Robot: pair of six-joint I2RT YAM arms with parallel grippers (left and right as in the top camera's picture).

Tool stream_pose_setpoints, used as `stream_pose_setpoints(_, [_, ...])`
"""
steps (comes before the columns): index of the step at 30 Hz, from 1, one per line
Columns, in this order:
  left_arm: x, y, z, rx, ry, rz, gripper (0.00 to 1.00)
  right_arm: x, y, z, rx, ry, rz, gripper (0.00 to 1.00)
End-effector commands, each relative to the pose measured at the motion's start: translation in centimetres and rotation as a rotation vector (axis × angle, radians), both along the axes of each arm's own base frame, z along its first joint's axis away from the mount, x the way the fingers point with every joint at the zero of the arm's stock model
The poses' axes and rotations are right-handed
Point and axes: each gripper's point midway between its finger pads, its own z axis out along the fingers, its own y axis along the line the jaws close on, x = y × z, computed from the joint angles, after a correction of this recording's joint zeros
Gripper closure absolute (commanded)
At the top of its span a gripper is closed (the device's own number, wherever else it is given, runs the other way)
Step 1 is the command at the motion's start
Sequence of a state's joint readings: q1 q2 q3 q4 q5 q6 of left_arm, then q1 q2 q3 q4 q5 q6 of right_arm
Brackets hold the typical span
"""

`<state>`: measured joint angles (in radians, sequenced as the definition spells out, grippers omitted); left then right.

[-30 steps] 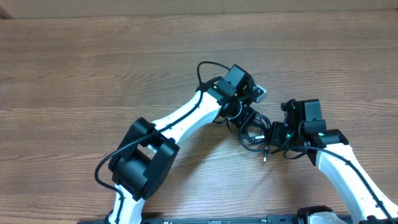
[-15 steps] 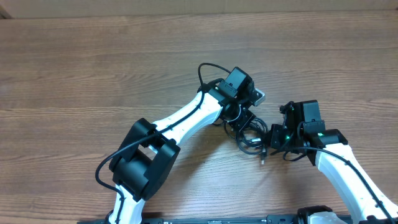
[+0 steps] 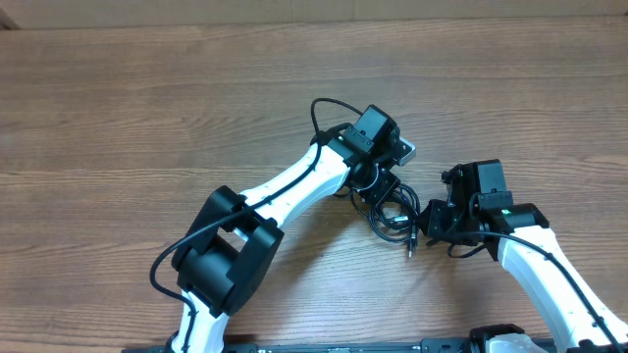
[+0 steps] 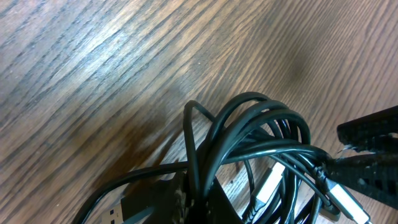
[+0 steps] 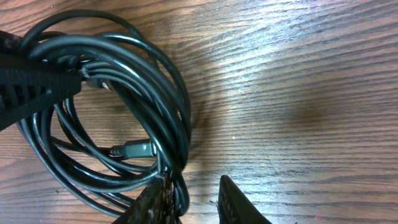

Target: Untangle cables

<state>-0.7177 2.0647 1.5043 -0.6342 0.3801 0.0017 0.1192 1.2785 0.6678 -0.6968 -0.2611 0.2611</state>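
The cables (image 3: 394, 212) are a tangled coil of thin black cords lying on the wood between the two arms. My left gripper (image 3: 376, 186) is shut on a few strands at the coil's upper left; in the left wrist view these strands (image 4: 249, 134) run down into its closed fingers (image 4: 198, 198). A silver-tipped plug (image 4: 272, 180) lies inside the loops. My right gripper (image 5: 193, 194) stands at the coil's right edge with its jaws apart. A couple of cable strands (image 5: 168, 93) lie in that gap against the left finger (image 5: 157, 202). A small plug (image 5: 140, 149) rests in the coil.
The brown wooden table (image 3: 128, 118) stretches wide to the left and back. The left arm's white links and black elbow (image 3: 231, 250) lie across the front middle. The right arm (image 3: 549, 279) comes in from the front right. A loose plug end (image 3: 411, 247) points toward the front.
The right gripper's jaws have parted from nearly shut. The left gripper and the coil have shifted slightly left, the right gripper slightly toward the front. The left gripper has kept its hold.
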Motion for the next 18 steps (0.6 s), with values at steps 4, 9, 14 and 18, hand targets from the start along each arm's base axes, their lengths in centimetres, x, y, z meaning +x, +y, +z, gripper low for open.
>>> stream_pose_setpoints(4, [-0.1,-1.1,1.4,-0.069,0.014,-0.024,0.96,0.7,0.6,0.8,0.033,-0.026,0.011,0.76])
stream_pose_setpoints(9, [-0.9,-2.0,2.1,-0.13,0.054,-0.055,0.96,0.7,0.6,0.9,0.033,-0.028,0.011,0.78])
stream_pose_setpoints(14, [-0.9,-1.9,2.1,-0.129,0.053,-0.053,0.96,0.7,0.5,0.8,0.029,-0.028,0.01,0.94])
stream_pose_setpoints(18, [-0.8,-1.8,2.0,-0.123,0.049,-0.049,0.96,0.7,0.5,0.8,0.03,-0.027,0.009,0.96])
